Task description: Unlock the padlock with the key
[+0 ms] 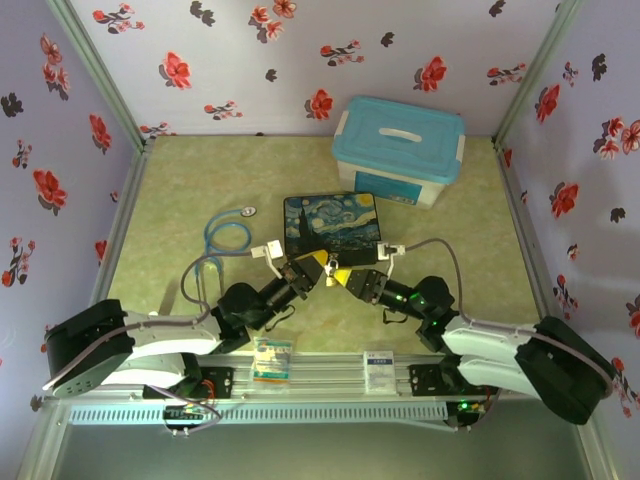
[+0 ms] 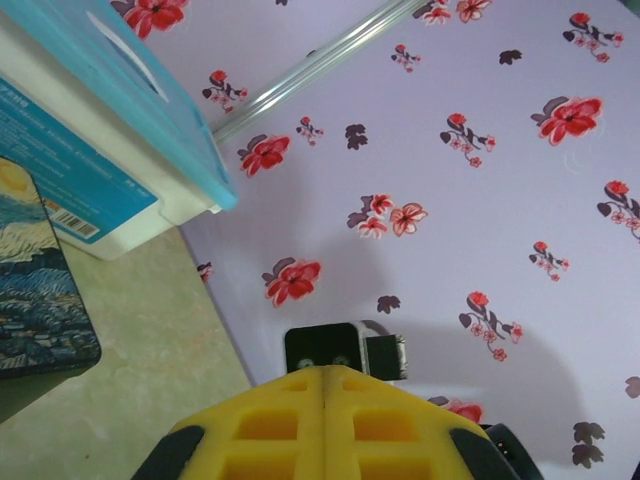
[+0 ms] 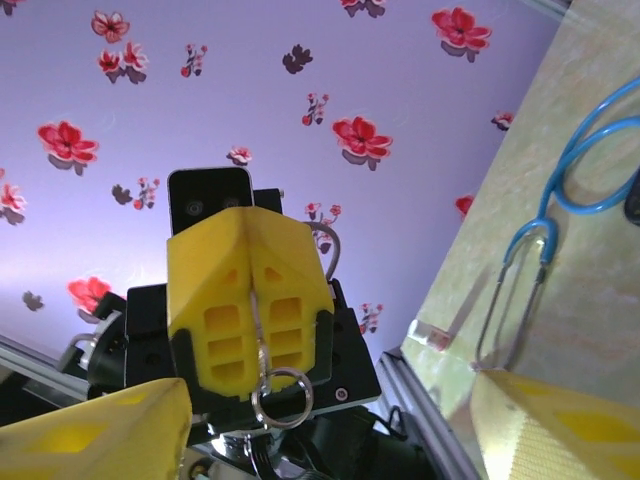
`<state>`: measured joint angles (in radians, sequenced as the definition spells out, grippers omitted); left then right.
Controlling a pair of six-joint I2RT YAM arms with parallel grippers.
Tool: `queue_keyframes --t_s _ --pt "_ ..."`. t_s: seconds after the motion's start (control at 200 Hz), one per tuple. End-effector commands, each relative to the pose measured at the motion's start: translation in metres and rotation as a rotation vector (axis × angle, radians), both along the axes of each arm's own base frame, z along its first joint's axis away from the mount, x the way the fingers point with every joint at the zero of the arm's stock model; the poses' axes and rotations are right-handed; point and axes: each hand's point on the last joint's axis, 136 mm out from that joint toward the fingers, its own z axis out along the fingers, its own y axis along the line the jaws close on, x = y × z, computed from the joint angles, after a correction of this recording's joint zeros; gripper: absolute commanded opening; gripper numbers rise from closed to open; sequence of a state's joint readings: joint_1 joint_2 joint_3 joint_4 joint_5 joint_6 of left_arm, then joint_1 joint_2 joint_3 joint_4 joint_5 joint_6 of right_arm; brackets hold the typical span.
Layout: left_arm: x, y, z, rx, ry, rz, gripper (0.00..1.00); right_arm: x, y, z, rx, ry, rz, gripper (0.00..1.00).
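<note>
Tub [image 1: 400, 148] behind box [image 1: 331, 227], stethoscope [image 1: 246, 211] left of box, key [image 3: 263, 345] in left gripper [image 1: 320, 269], facing right gripper [image 1: 337, 275]

You are looking down on a pale green tabletop [image 1: 170, 190] enclosed by lilac floral walls [image 1: 60, 120]. The left gripper [image 1: 316, 265] and right gripper [image 1: 340, 275], both yellow-fingered, point at each other nearly tip to tip at mid-table, just in front of a dark starry-night box [image 1: 330, 222]. A blue-tubed stethoscope [image 1: 228, 236] lies left of the box. A blue-lidded white bin [image 1: 400, 150] sits behind it, toward the right. Two small packets [image 1: 272, 360] rest on the near rail.
</note>
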<state>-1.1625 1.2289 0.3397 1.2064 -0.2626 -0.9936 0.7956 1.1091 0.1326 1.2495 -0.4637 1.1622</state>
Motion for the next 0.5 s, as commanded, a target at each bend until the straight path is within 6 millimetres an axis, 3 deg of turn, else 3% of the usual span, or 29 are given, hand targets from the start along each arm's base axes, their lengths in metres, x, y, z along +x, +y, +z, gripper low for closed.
queue_keyframes --t_s 0.0,0.105,0.23,0.365,0.495 --pt "-0.0002 0.0033 0.0208 -0.082 -0.019 0.011 0.0 -0.0073 0.0061 0.0438 0.119 -0.103 0.033 0.69" --pt "0.0006 0.0041 0.018 -0.078 -0.013 0.017 0.0 -0.0128 0.0117 0.0462 0.12 -0.118 0.05 0.66" --pt "0.0013 0.0056 0.0187 -0.083 -0.013 0.024 0.0 -0.0145 0.0121 0.0478 0.125 -0.122 0.048 0.49" --pt "0.0021 0.0067 0.0212 -0.084 -0.024 0.034 0.0 -0.0137 0.0123 0.0463 0.122 -0.121 0.042 0.38" --pt "0.0014 0.0056 0.0223 -0.079 -0.034 0.031 0.0 -0.0124 0.0124 0.046 0.12 -0.125 0.033 0.34"
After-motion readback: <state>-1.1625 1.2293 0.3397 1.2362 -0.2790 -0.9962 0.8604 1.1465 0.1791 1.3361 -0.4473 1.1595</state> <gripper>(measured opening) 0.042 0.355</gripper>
